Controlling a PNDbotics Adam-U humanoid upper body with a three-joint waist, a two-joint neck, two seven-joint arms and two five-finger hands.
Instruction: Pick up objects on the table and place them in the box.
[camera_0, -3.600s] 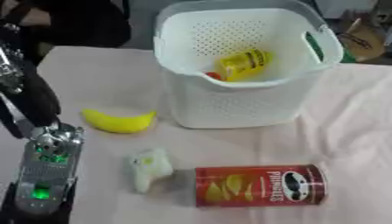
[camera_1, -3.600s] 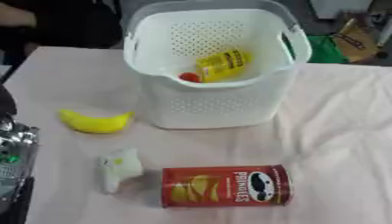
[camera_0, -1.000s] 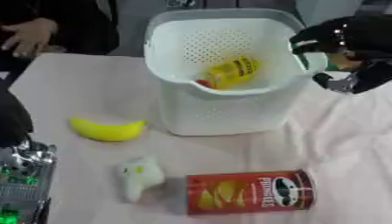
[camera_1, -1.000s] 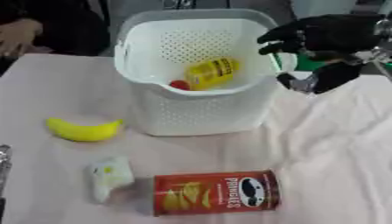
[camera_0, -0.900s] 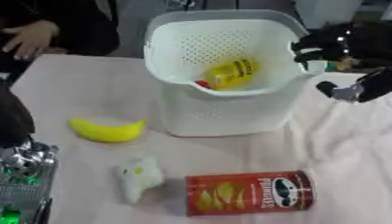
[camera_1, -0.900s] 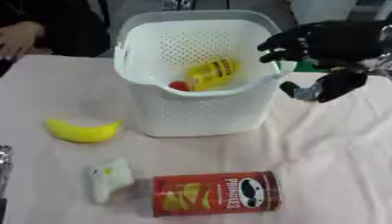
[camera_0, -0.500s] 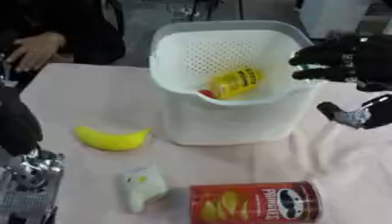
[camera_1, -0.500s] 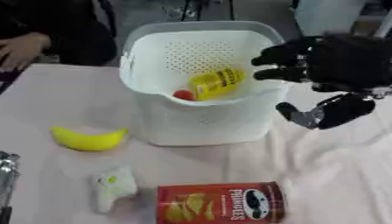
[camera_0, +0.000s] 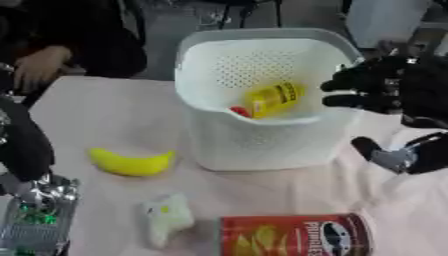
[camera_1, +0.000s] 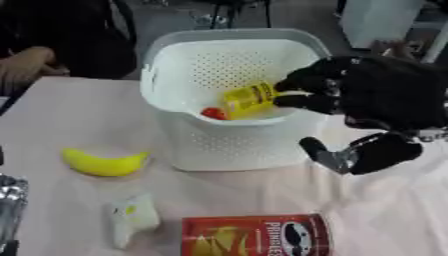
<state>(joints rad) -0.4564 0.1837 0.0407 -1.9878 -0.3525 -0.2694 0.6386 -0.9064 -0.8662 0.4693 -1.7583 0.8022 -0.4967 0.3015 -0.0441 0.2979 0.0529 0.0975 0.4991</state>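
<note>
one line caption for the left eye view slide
Black right hand open beside white perforated plastic basket; yellow banana and red crisp can wait.

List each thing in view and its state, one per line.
Basket: upright on the table, holding two things.
Yellow packet: inside the basket, tilted.
Red thing: inside the basket, mostly hidden.
Banana: lying on the table, left of the basket.
White toy: lying on the table.
Pringles can: on its side, near edge.
Right hand: empty, fingers relaxed, beside the basket.
Left hand: partly visible.

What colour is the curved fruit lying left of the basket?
The banana is yellow, clearest in the left eye view.
</note>
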